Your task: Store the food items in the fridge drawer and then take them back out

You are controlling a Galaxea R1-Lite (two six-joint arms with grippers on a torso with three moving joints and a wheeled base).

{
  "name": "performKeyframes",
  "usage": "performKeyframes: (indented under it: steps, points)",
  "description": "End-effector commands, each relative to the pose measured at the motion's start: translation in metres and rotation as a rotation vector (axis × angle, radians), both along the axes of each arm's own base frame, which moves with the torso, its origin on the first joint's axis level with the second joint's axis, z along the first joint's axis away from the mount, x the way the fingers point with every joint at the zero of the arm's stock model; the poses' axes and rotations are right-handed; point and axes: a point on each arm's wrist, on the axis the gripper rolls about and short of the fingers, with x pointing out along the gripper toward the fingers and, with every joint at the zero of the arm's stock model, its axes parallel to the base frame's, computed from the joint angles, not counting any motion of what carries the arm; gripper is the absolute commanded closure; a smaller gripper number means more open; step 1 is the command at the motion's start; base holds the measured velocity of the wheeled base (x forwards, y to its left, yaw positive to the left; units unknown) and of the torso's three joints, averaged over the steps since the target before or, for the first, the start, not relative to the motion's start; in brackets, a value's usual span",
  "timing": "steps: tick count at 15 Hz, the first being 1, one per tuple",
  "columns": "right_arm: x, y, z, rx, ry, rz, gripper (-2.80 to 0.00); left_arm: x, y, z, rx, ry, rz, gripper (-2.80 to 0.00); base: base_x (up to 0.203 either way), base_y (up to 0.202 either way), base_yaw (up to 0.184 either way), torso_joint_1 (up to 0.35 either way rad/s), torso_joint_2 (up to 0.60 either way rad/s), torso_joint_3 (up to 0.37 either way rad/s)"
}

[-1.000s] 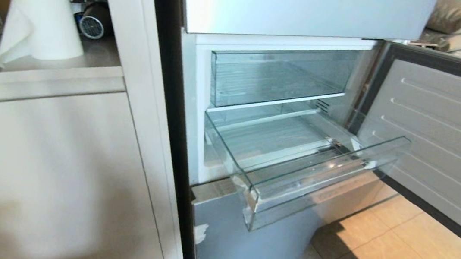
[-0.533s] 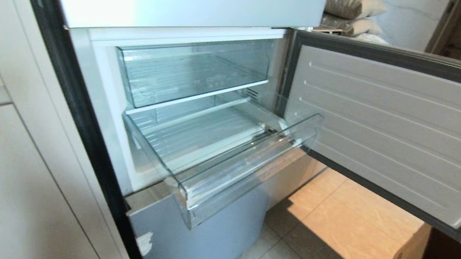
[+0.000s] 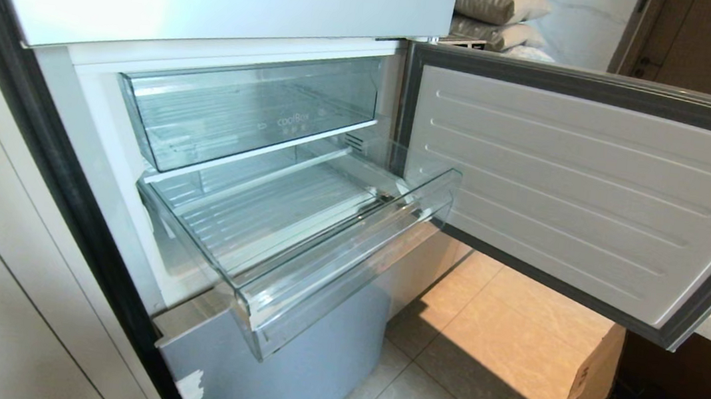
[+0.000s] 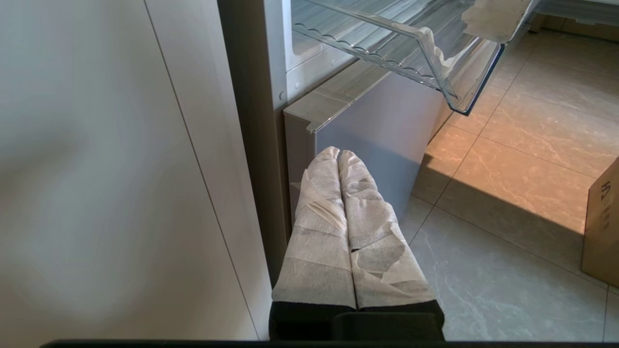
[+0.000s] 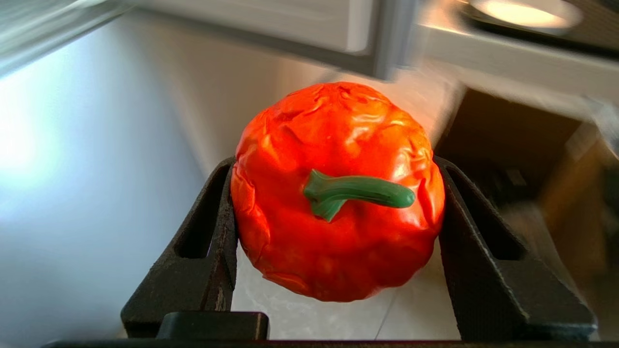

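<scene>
Trouble is looming: the right gripper [image 5: 333, 227] is clamping the bumpy tomato [image 5: 337, 191] out of the head view, well short of the pulled-out fridge drawer [image 3: 349, 252] (left gripper [image 4: 338, 159] is sitting clenched, empty), risking clipping its stepped front lip.

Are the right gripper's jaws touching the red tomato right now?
Touching. In the right wrist view both black jaws of the right gripper press against the tomato's sides, holding it clamped between them.

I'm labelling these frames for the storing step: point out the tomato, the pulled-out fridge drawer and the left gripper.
tomato [image 5: 338, 145]: right wrist view, on its bumpy red skin above the stem.
fridge drawer [image 3: 349, 256]: head view, on its stepped clear front lip.
left gripper [image 4: 338, 153]: left wrist view, at the wrapped tips.
</scene>
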Motion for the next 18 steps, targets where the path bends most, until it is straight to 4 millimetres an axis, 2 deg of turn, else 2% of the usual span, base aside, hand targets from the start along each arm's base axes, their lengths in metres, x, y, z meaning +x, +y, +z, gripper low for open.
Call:
performKeyframes:
  steps: [1, 4, 8, 11, 14, 18]
  points:
    - [0.039, -0.009, 0.020, 0.105, 0.177, -0.163, 0.00, 0.000, 0.000, 0.000, 0.000, 0.001, 0.000, 0.00, 0.000, 0.000, 0.000, 0.000, 0.00, 0.000]
    - [0.085, -0.054, 0.035, 0.238, 0.239, -0.509, 0.00, 0.000, 0.000, 0.000, 0.000, 0.001, 0.000, 0.00, 0.000, 0.000, 0.000, 0.000, 0.00, 0.000]
    - [0.127, -0.124, 0.044, 0.312, 0.209, -0.675, 0.00, 0.000, 0.000, 0.000, 0.000, 0.001, 0.000, 0.00, 0.000, 0.000, 0.000, 0.000, 0.00, 0.000]
    - [0.155, -0.163, 0.046, 0.335, 0.201, -0.696, 0.00, 0.000, 0.000, 0.000, 0.000, 0.001, 0.000, 0.00, 0.000, 0.000, 0.000, 0.000, 0.00, 0.000]
    - [0.187, -0.197, 0.047, 0.343, 0.180, -0.645, 0.00, 0.000, 0.000, 0.000, 0.000, 0.001, 0.000, 0.00, 0.000, 0.000, 0.000, 0.000, 0.00, 0.000]
    - [0.231, -0.236, 0.036, 0.375, 0.179, -0.558, 0.00, 0.000, 0.000, 0.000, 0.000, 0.001, 0.000, 0.00, 0.000, 0.000, 0.000, 0.000, 0.00, 0.000]
